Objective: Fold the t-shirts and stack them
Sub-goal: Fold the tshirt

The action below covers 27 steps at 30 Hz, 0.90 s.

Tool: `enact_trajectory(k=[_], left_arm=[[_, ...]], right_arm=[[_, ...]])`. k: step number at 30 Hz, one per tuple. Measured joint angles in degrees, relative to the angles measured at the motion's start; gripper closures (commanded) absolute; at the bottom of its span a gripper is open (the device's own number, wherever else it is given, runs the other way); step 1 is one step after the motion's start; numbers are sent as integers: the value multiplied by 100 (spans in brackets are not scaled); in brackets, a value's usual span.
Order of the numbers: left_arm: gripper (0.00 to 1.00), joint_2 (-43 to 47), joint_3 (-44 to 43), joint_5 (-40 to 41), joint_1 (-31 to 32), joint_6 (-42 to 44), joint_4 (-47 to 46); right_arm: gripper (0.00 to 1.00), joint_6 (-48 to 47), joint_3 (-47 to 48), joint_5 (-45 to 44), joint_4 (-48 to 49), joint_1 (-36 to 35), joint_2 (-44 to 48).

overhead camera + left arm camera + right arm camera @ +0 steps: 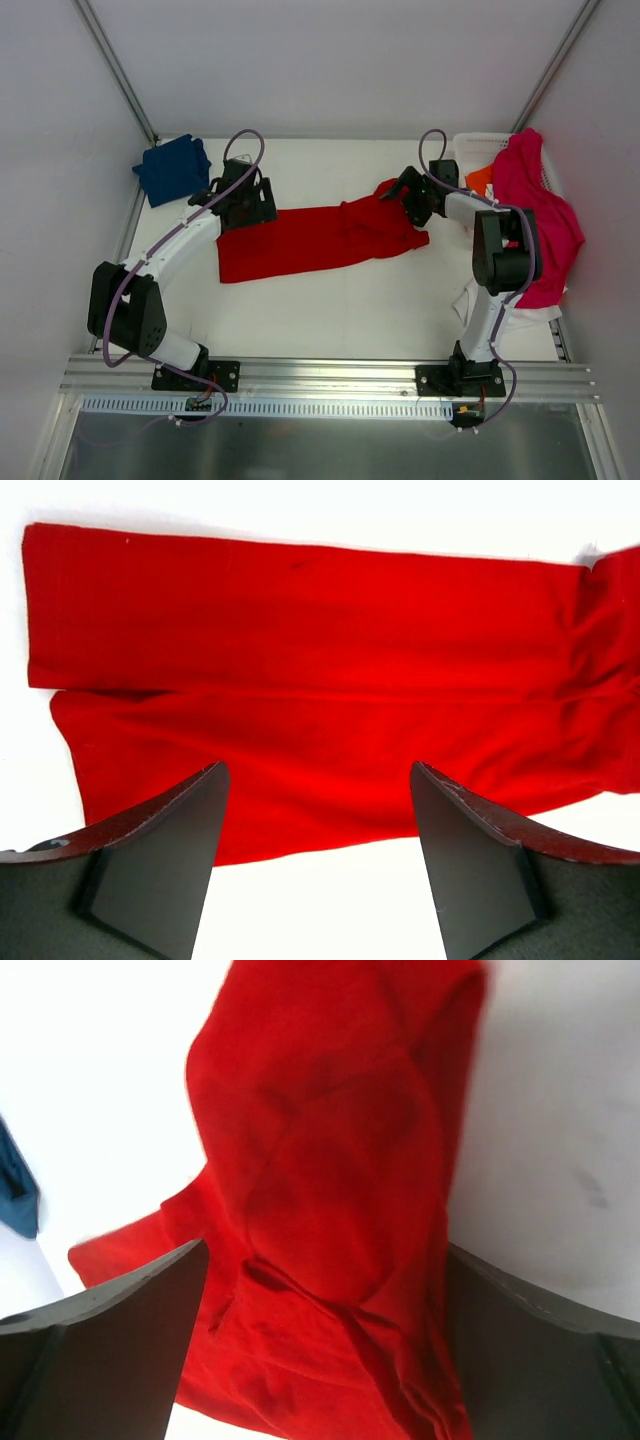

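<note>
Red, soft plain cloth: noted one bright red short-sleeved t-shirt lying across the middle of the white bench, doubled lengthwise into a long band. Found left end flat and square-edged, right end bunched into a raised, creased heap. Judged light, limp and without stiffness. Expected to sag and trail if lifted at one point only, and to shift easily out of its fold. Recommend taking hold at the corners or along a folded edge, both ends together, pinching through all layers.

Located left gripper over the far left corner of the band. Confirmed in the left wrist view: left gripper spread wide, nothing between the jaws, flat red cloth below. The fingertips do not touch it.

Located right gripper at the bunched right end. Confirmed in the right wrist view: right gripper likewise spread wide, straddling the raised folds, not closed on them.

Also recorded:
- navy blue t-shirt, folded, at the far left corner, well apart from the red one
- magenta-pink t-shirt draped over a white plastic basket at the far right
- orange cloth showing inside that basket
- white cloth lying beside the right arm
</note>
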<state>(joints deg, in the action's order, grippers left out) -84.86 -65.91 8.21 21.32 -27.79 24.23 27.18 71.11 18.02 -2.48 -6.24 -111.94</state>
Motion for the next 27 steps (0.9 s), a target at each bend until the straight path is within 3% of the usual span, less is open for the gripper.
enact_trajectory(k=[1, 4, 5, 6, 7, 16, 20, 27], left_arm=[[26, 2, 13, 2, 9, -7, -2], [27, 22, 50, 39, 13, -17, -9], [27, 33, 63, 70, 13, -20, -13], [27, 44, 85, 105, 13, -24, -17], [27, 59, 103, 133, 11, -28, -20], [27, 173, 203, 282, 98, -142, -96], [27, 308, 304, 341, 166, -192, -101], [28, 632, 459, 590, 258, -321, -118]], right_arm=[[8, 42, 0, 17, 72, -52, -20], [41, 109, 0, 76, 251, -192, -122], [77, 149, -2, 107, 284, -216, -175], [93, 133, -4, 109, 297, -227, -219], [100, 177, -11, 103, 273, -232, -273], [100, 245, 321, 136, 98, -221, -590], [99, 269, 1132, 149, -17, -234, -1115], [99, 586, 3526, 238, 22, -420, -2677]])
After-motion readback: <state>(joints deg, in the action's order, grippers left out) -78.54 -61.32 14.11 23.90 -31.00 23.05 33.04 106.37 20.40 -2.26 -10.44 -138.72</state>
